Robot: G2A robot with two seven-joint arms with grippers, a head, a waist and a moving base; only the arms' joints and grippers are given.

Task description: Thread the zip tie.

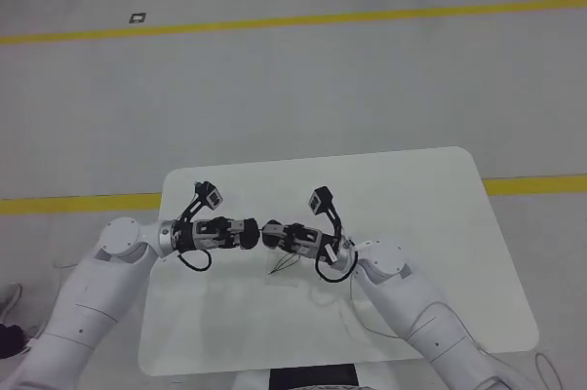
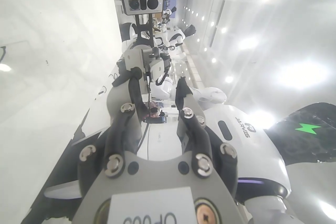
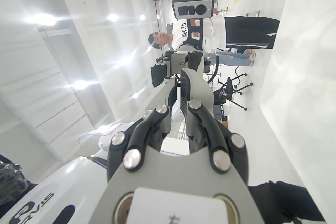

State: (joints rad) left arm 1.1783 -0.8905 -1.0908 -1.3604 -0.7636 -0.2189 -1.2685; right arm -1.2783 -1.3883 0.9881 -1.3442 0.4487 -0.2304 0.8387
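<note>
Working in the air above the surface [image 1: 420, 195], somewhat nearer its left edge than its right, with the left hand [image 1: 249, 234] and the right hand [image 1: 275, 235] set tip to tip. Pinching the zip tie [image 1: 286, 263] in the right hand, pressed together on it as far as can be judged, and letting its thin dark length reach across between the left hand's fingers. Holding the left hand spread, fingers [image 2: 135, 96] well apart, seemingly to leave a gap for receiving the zip tie, seen from the left wrist running close beside one finger but not gripped. Facing the hands at each other, probably for lining up tail and head off the surface rather than flat on it. Judging the threading not yet done: no closed, cinched loop to be made out, and head too small to tell.
</note>
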